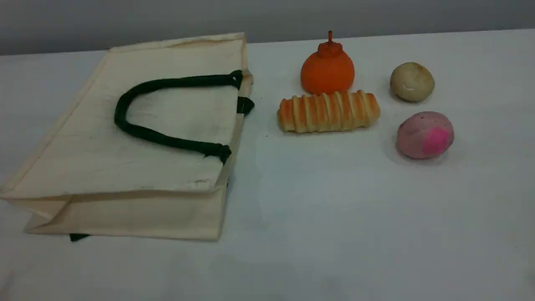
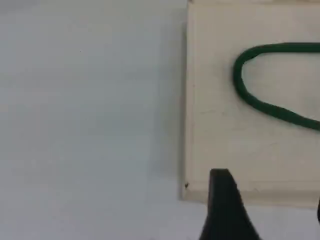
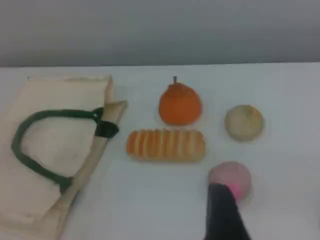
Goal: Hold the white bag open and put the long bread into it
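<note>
Risk of pinching both fabric layers of the white bag, lying flat and limp on the table, mouth toward the long bread. Ridged, rounded bread beside the smooth orange fruit; could roll. Left end effector and right end effector: empty, opening unclear.

white table with five objects resting on it.
the white bag lies flat at left, its dark green handle folded over the upper face. the long bread lies crosswise to its right, just in front of an orange fruit. further right sit a beige ball and, nearer the camera, a pink ball, apart from each other.
</note>
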Robot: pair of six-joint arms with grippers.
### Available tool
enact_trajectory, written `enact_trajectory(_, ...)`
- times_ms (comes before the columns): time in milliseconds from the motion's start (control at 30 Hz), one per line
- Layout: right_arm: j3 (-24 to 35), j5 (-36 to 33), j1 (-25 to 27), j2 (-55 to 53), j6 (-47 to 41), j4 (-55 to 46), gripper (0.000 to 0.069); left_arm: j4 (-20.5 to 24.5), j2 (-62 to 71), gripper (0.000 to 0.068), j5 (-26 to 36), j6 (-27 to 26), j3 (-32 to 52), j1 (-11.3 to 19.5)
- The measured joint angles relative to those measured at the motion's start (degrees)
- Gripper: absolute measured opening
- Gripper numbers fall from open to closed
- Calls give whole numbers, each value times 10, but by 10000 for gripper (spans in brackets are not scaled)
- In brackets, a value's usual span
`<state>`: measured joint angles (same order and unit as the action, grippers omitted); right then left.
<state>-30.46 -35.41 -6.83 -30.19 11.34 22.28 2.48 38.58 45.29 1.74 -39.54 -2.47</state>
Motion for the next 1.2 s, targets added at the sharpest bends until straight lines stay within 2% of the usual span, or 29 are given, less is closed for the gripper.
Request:
enact_trajectory(167, -3, 58, 0, -134, 99, 85, 372, -16, 110, 391, -9, 0, -30, 0)
enact_trajectory(367, -3, 139, 0, -283, 206, 196, 372, -25, 212, 391, -78, 2, -31, 0)
enact_trajectory(433, -3, 158, 0, -317, 245, 231, 372, -43, 239, 391, -93, 2, -31, 0)
enact_trajectory(633, -3, 202, 0, -381, 338, 330, 372, -51, 304, 391, -142, 2, -32, 0)
enact_trajectory(900, -3, 207, 0, -450, 463, 464, 372, -91, 409, 391, -206, 2, -84, 0)
enact_trajectory(1067, -3, 207, 0, -491, 548, 551, 372, -132, 486, 391, -209, -25, -129, -5)
enact_trajectory(1200, -3, 203, 0, -508, 612, 621, 372, -134, 551, 391, -213, -29, -161, -15)
